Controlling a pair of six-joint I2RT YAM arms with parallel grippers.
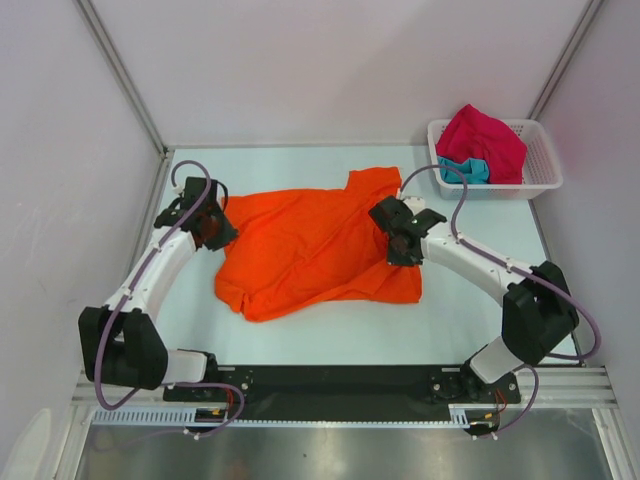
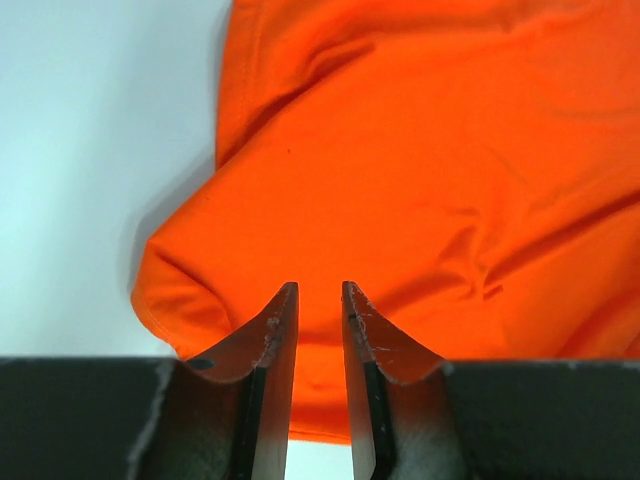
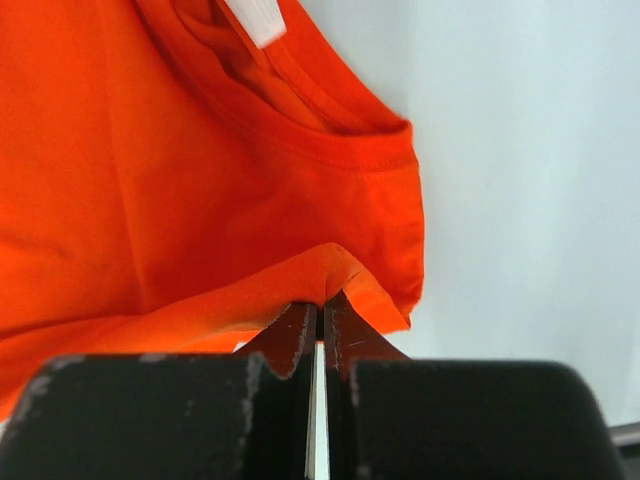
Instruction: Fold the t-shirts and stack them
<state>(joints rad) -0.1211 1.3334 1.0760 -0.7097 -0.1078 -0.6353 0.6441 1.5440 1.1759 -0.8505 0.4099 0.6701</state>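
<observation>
Clamped tight in the right tool (image 3: 320,305), a fold of the orange t-shirt (image 1: 310,245) beside its collar (image 3: 330,130); parted narrowly over the opposite edge, gripping nothing, the left tool (image 2: 320,290). Spread between both on the counter (image 1: 470,310), long axis running left to right. Beyond, bunched in the white basket (image 1: 545,175), the crimson-pink t-shirt (image 1: 485,140) and the teal t-shirt (image 1: 472,170).
</observation>
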